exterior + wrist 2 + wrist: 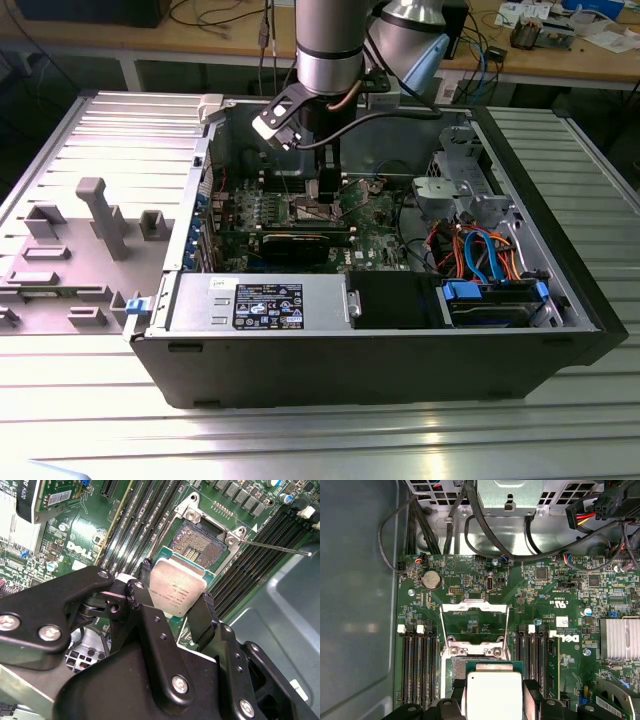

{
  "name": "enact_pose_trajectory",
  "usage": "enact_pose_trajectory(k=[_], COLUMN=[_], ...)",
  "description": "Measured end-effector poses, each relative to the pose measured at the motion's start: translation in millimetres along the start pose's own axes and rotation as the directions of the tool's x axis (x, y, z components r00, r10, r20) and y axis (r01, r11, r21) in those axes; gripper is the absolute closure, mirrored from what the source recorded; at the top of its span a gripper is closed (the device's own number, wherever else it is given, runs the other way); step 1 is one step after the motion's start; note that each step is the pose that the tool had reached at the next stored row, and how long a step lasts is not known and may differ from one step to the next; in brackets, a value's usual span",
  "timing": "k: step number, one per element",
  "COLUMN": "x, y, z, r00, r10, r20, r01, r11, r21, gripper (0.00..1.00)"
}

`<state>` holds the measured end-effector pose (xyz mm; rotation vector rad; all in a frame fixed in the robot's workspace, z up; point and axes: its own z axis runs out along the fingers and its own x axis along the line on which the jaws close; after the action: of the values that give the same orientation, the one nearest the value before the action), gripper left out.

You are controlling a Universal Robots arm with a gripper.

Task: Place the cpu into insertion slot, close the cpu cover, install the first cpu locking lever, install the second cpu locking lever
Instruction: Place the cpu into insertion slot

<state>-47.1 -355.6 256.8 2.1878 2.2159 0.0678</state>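
Observation:
My gripper [175,596] is shut on the cpu [178,591], a small silver-grey square chip clamped edge to edge between two black fingers [146,574]. The chip hangs just above the insertion slot [200,542], partly over its near edge, and the dark centre of the socket lies bare. In the first wrist view the cpu [491,692] sits between the fingertips, with the insertion slot [472,651] right beyond it. The cpu cover [475,607] stands flipped open behind the socket. A thin locking lever [272,546] sticks out to the side, unlatched. In the exterior view the gripper [322,190] is low inside the open computer case.
Long black memory slots [420,665] flank the socket on both sides. A graphics card [300,245], a power supply [262,303] and a drive cage with coloured cables [480,250] crowd the case. A grey fixture tray [80,250] lies at the exterior view's left.

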Motion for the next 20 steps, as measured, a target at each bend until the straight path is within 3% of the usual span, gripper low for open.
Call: enact_pose_trajectory(k=[9,12,20], x=[0.9,6.6,9.2], y=[-0.4,-1.1,-3.3], z=[6.8,11.4,13.2], r00=[1.0000,1.0000,1.0000], r10=[0.000,0.000,0.000], r20=[0.0000,0.0008,0.0007], r01=[0.000,0.000,0.000], r11=[1.0000,1.0000,1.0000], r21=[0.0000,0.0000,0.0000], gripper=[0.46,0.46,0.46])
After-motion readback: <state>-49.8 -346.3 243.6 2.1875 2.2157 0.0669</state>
